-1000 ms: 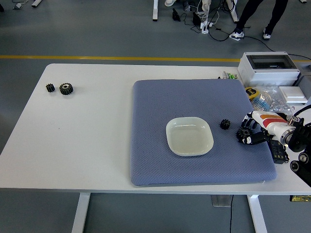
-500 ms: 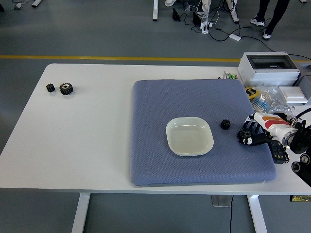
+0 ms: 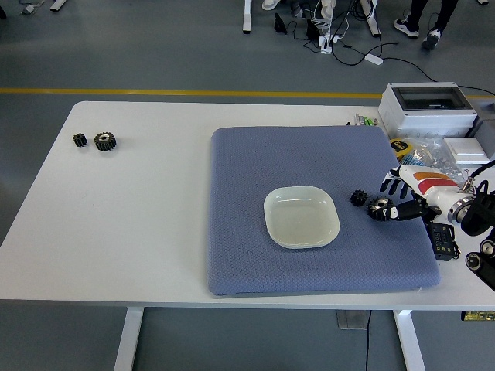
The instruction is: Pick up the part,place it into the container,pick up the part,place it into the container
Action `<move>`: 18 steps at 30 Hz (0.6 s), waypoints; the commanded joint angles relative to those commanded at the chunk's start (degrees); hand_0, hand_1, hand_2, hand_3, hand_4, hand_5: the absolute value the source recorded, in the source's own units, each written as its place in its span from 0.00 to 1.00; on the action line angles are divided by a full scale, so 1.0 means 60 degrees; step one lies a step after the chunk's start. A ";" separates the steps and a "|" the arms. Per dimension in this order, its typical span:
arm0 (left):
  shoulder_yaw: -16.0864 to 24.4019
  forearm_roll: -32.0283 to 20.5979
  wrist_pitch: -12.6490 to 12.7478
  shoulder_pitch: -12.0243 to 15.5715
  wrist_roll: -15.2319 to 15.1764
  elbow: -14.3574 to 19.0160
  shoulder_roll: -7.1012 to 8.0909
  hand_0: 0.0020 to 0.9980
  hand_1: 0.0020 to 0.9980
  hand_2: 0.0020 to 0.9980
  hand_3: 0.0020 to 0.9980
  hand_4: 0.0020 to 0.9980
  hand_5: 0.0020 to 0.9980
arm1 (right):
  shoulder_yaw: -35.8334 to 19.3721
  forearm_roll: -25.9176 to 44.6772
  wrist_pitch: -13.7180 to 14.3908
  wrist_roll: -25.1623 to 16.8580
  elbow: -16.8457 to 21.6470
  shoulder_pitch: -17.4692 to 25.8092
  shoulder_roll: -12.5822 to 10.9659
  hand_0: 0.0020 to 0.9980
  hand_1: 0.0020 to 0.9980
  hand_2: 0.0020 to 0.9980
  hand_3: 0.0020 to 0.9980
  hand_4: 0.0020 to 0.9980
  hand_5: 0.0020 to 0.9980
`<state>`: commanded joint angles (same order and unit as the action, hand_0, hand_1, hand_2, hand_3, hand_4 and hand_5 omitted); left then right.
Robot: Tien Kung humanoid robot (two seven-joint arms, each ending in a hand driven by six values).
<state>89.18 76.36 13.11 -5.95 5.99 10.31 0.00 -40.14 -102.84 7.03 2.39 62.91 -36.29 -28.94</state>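
Since a moment ago the right hand (image 3: 393, 202) has slid leftward across the blue mat (image 3: 255, 162), carrying a black gear (image 3: 379, 207) with it; its other fingers (image 3: 390, 212) stretch out above while the thumb touches that part, which now sits just beside the smaller gear (image 3: 358, 197) resting on the mat, and I can't tell whether the two touch. From where I stand the held part looks barely clear of the fabric. The white dish (image 3: 302, 216), the container for this job, sits empty near the mat's middle, a short way left of the hand, so I'd judge the first carry is underway and the drop comes next. Two more gears (image 3: 97, 141) lie far off at the tabletop's (image 3: 139, 232) left end. No left arm shows.
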 joint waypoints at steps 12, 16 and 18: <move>-0.0033 -0.0017 0.0001 0.0008 0.0000 0.0000 0.0000 0.71 0.69 0.66 0.56 0.64 0.58 | -0.0075 -0.0597 -0.0489 0.0293 0.0422 -0.0055 -0.0193 0.25 0.42 0.50 0.50 0.83 0.30; -0.0032 -0.0026 -0.0008 -0.0008 -0.0003 0.0000 0.0000 0.71 0.69 0.66 0.56 0.64 0.58 | -0.0170 -0.0968 -0.0786 0.0227 0.0552 -0.0010 -0.0293 0.65 0.69 0.78 0.81 1.00 0.45; -0.0010 -0.0010 -0.0007 -0.0008 0.0000 0.0000 0.0000 0.71 0.69 0.66 0.56 0.64 0.58 | -0.0158 -0.1004 -0.0864 0.0190 0.0544 -0.0018 -0.0286 0.65 0.69 0.78 0.81 1.00 0.45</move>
<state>89.12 76.30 13.07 -5.99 6.00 10.31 0.00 -41.09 -108.87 1.85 3.53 66.17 -36.40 -30.66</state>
